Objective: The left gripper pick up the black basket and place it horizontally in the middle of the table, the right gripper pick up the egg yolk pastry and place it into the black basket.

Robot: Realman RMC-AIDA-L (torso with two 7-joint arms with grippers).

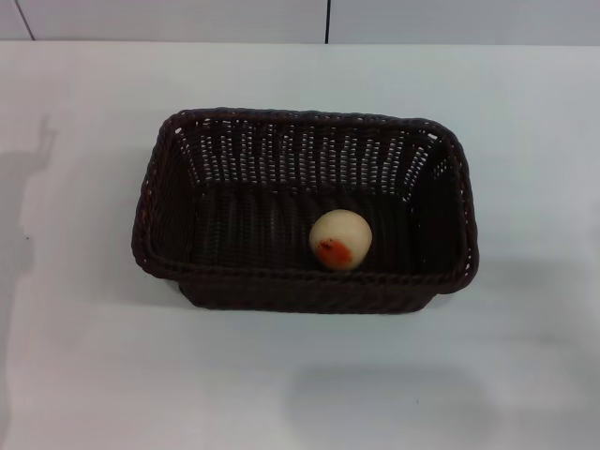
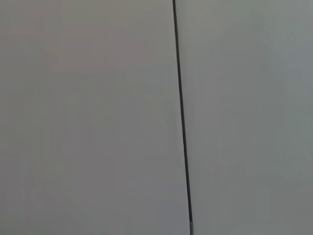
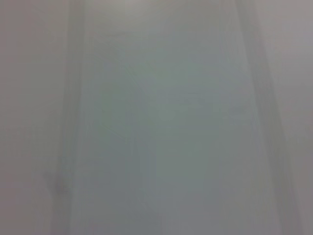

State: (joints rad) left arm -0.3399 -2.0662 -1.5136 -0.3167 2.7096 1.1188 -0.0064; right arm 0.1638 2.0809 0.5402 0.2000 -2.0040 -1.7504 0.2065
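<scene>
Black basket [image 1: 305, 211] set lengthwise mid-table [image 1: 84, 375], opening up, ready as receptacle. Egg yolk pastry [image 1: 341, 239] resting inside on the floor, near front wall, red spot showing. Neither left pincer nor right pincer in view; open or closed, impossible to tell. Task apparently complete.

Basket [image 1: 305, 281] is woven in dark black-brown wicker, openwork sides showing white through the gaps. Pastry [image 1: 341, 239] is coloured pale cream with an orange-red smear. Desk [image 1: 94, 356] is plain white, faintly shadowed.
</scene>
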